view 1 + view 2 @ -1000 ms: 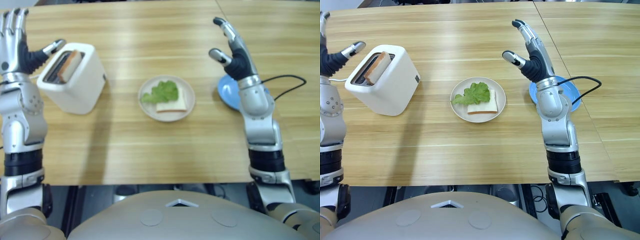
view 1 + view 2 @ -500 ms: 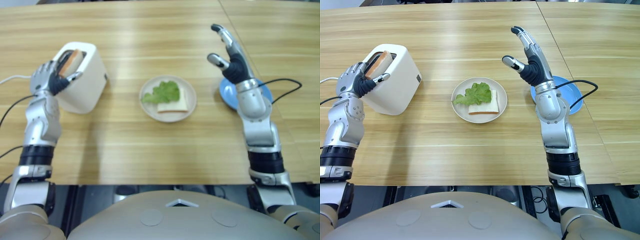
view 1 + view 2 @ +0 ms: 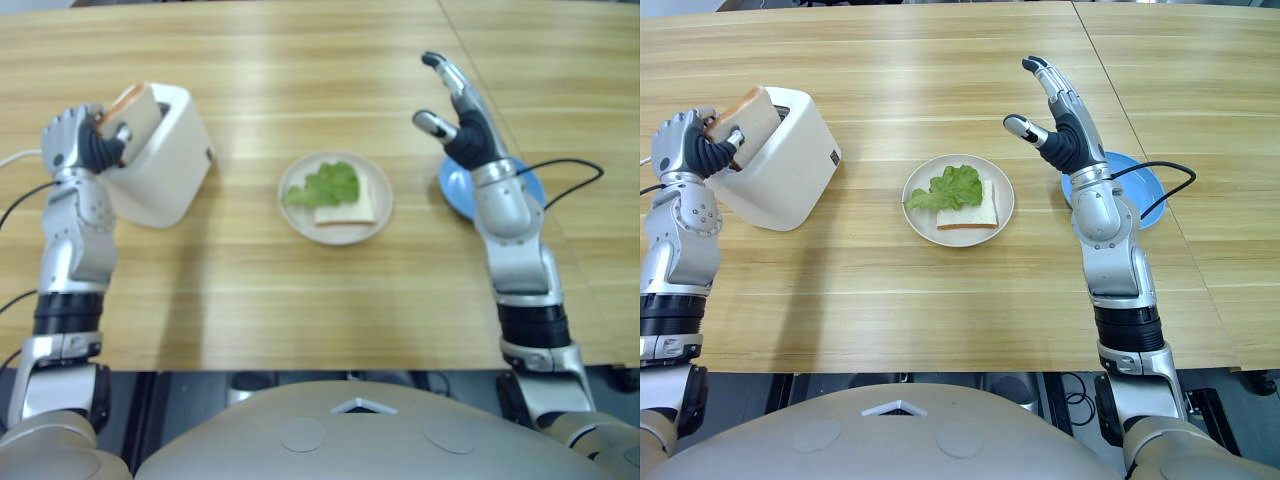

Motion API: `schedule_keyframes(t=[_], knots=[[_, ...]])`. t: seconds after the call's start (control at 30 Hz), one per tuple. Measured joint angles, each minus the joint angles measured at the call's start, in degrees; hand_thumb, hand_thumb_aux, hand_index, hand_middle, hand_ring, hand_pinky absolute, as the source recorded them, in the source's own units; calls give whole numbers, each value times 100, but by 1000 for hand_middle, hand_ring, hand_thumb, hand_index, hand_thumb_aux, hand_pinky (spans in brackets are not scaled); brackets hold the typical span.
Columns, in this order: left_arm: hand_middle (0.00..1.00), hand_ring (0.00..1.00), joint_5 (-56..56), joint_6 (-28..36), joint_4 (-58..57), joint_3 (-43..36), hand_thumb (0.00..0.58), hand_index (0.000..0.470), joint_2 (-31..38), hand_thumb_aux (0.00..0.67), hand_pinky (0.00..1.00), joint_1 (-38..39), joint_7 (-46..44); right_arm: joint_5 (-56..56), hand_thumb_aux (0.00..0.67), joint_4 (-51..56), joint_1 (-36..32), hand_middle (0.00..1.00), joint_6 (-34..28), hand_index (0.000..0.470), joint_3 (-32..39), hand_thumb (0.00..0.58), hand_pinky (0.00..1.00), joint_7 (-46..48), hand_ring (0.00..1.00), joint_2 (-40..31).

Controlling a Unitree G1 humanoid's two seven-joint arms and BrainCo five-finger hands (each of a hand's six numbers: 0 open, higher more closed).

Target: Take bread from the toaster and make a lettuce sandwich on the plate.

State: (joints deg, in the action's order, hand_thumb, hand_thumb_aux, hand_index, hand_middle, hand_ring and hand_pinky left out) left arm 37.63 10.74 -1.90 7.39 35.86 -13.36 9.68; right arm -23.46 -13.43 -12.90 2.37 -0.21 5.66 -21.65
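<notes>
Gripping the bread (image 3: 743, 112) with my left hand (image 3: 682, 143) clamped on it at the toaster (image 3: 790, 165) top, right hand (image 3: 1065, 130) spread empty right of the plate (image 3: 1005, 200), I judged extraction in hand; next, the bread needed carrying onto the lettuce (image 3: 955, 185) there.

Nothing readable here tbh, no lettering, numbers or labels to make out on the white toaster (image 3: 790, 175) at the left, the plate (image 3: 940, 236) in the middle or the blue dish (image 3: 1137, 200) on the right.
</notes>
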Motion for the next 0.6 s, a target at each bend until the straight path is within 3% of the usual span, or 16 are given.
schedule_keyframes(t=[0.17, 0.3, 0.47, 0.6], knots=[[1000, 1000, -762, -838, 1338, 572, 580, 460, -537, 670, 1000, 139, 492, -46, 0, 11, 15, 0, 0, 0, 8, 0, 0, -9, 0, -11], [1000, 1000, -1538, -1313, 2301, 638, 580, 460, -972, 670, 1000, 35, 317, -46, 0, 16, 52, 0, 2, 0, 19, 0, 0, -28, 0, -8], [1000, 1000, -3637, -672, 2216, -228, 580, 460, -2432, 670, 1000, -218, -997, -45, 0, 142, 100, 0, 22, 0, 7, 0, 0, -139, 0, 3], [1000, 1000, -4327, -245, 1371, -1077, 580, 460, -3064, 670, 1000, -288, -1861, -31, 0, 215, 108, 0, 66, 0, -20, 0, 0, -205, 0, 12]])
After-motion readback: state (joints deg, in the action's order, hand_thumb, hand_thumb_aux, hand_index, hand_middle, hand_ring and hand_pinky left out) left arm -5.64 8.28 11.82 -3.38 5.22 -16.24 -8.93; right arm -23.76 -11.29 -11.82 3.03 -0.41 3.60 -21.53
